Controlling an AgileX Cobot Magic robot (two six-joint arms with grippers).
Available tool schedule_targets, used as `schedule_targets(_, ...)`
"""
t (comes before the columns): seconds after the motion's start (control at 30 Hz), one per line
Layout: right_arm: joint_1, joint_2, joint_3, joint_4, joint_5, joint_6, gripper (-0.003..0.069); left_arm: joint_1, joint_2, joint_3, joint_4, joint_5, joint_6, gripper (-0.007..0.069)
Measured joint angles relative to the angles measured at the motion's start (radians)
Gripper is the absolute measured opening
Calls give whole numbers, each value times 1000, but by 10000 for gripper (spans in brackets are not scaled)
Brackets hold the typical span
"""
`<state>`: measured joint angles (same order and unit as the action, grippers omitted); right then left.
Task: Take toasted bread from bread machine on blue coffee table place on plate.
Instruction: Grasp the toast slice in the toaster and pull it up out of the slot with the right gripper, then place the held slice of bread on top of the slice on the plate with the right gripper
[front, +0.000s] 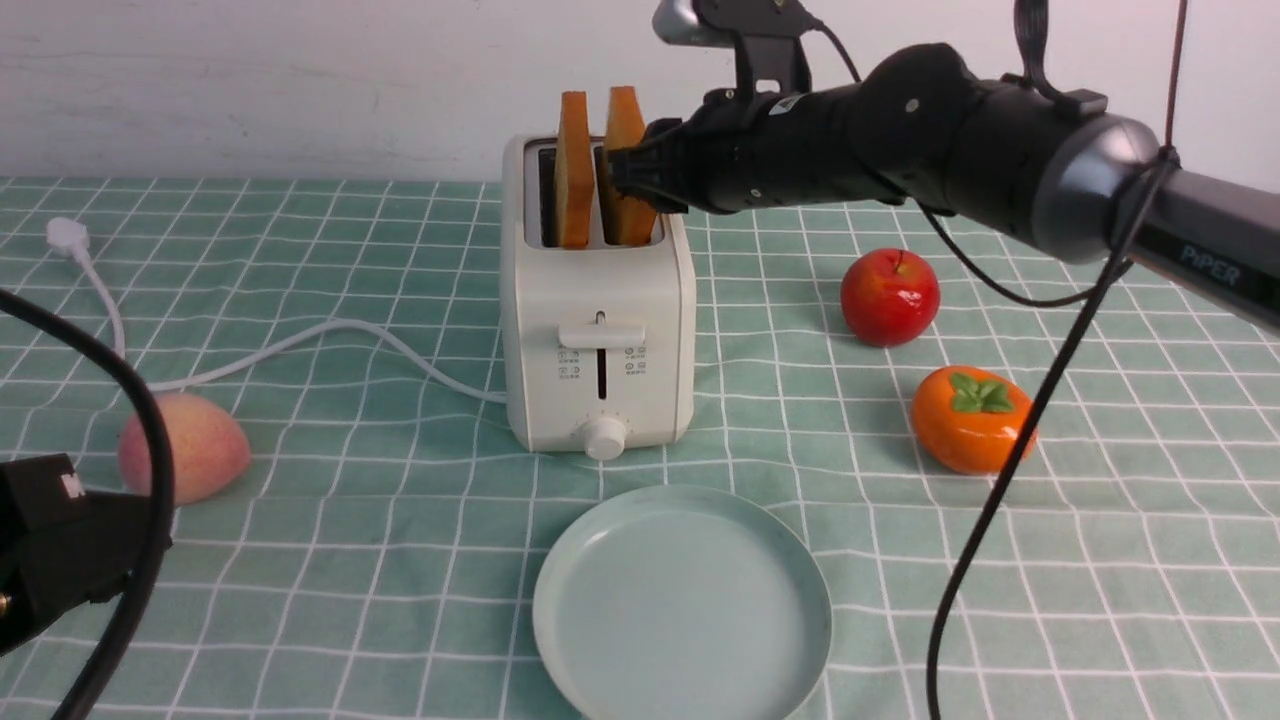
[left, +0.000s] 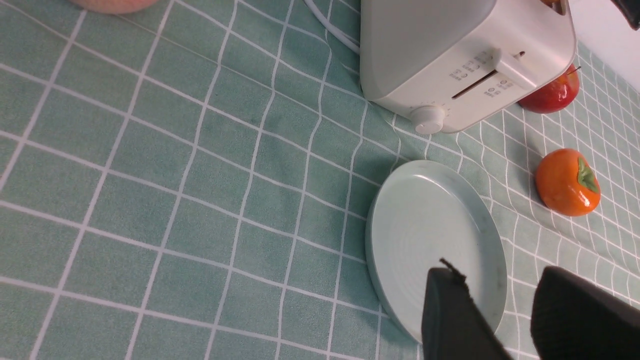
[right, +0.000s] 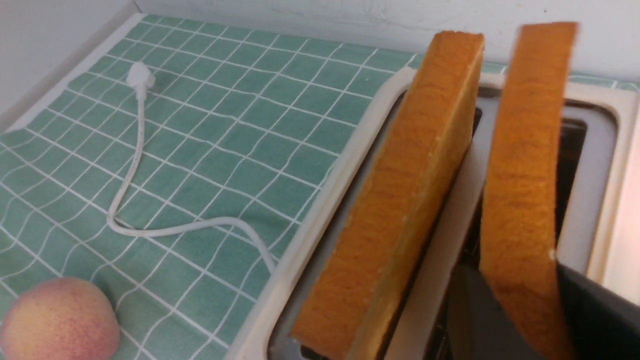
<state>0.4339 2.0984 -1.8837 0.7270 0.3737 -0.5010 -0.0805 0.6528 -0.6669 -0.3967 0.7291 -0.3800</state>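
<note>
**Right gripper clamped on the right slice, toast in the slots**

On my front camera the bread machine (front: 600, 330) stands on the blue coffee table (front: 300, 560). Both slices of toasted bread (front: 573, 170) are upright in its slots. My right gripper (front: 632, 182) reaches in from 3 o'clock, jaws pressed against both faces of the right slice (front: 625, 125). The plate (front: 680, 610) sits at the bread machine's 6 o'clock. My left gripper (left: 500, 287) hangs well to the left of the plate, jaws apart and holding nothing.

Only thing I can actually read is "PiPER" on my right arm (front: 1210, 265). The little labels on the bread machine (front: 598, 330) front are too tiny to make out.
</note>
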Motion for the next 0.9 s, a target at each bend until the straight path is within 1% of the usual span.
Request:
schedule_targets(0.03,-2,-9,-2,-2,10,0,95,0,0,0,0,0,0,238)
schedule_targets(0.13,-11,-43,-12,-4,39,2,104,0,0,0,0,0,0,238)
schedule_targets(0.27,-58,-175,-24,-38,94,1,108,0,0,0,0,0,0,238)
schedule_targets(0.4,-151,-312,-36,-98,284,23,108,0,0,0,0,0,0,238)
schedule_targets(0.43,-161,-318,-37,-102,311,29,108,0,0,0,0,0,0,238)
schedule_targets(0.47,-200,-359,-38,-134,427,63,108,0,0,0,0,0,0,238)
schedule_targets(0.5,-204,-359,-38,-134,443,68,108,0,0,0,0,0,0,238)
schedule_targets(0.53,-236,-382,-38,-165,579,113,108,0,0,0,0,0,0,238)
schedule_targets(0.63,-256,-390,4,-193,735,153,108,0,0,0,0,0,0,238)
schedule_targets(0.67,-256,-390,4,-193,743,154,108,0,0,0,0,0,0,238)
schedule_targets(0.7,-257,-390,67,-181,794,158,108,0,0,0,0,0,0,238)
schedule_targets(0.73,-254,-390,122,-155,818,159,108,0,0,0,0,0,0,238)
schedule_targets(0.77,-254,-390,132,-142,821,159,108,0,0,0,0,0,0,238)
schedule_targets(0.8,-250,-388,201,-85,832,153,108,0,0,0,0,0,0,238)
schedule_targets(0.83,-247,-387,220,-64,832,149,108,0,0,0,0,0,0,238)
schedule_targets(0.87,-239,-380,300,26,824,120,108,0,0,0,0,0,0,238)
schedule_targets(0.9,-233,-376,351,74,815,101,108,0,0,0,0,0,0,238)
